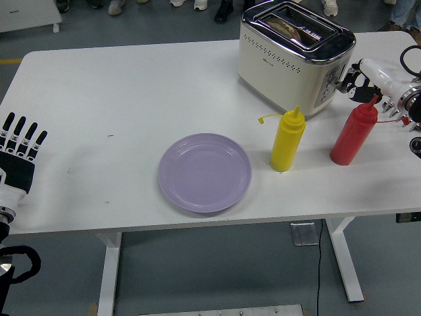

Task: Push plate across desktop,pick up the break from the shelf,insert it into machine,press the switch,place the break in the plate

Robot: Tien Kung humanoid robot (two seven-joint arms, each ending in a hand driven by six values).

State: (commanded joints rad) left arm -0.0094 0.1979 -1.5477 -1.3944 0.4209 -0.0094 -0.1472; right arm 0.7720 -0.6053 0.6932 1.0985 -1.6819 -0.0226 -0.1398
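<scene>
White table (131, 85) filling most of the view. At its far right, cream toaster (295, 56) with a chrome top, bread (287, 25) sunk low in the nearer slot, only its top edge showing. Near the middle, closer to the near edge, lilac plate (205, 172), bare. Right of the plate, yellow squeeze bottle (288, 141); further right, red squeeze bottle (354, 135), both upright and just near of the toaster. Right hand (370, 76) reaching in from the right edge, fingers (347, 80) curled and pressed against the toaster's right end at its lever and buttons, gripping nothing; bread well left of those fingers, inside the slot. Behind the hand, part of a metal rack (398, 109), mostly hidden. Left hand (18, 155) resting at the near left edge, fingers straight and slightly spread, far from everything.
</scene>
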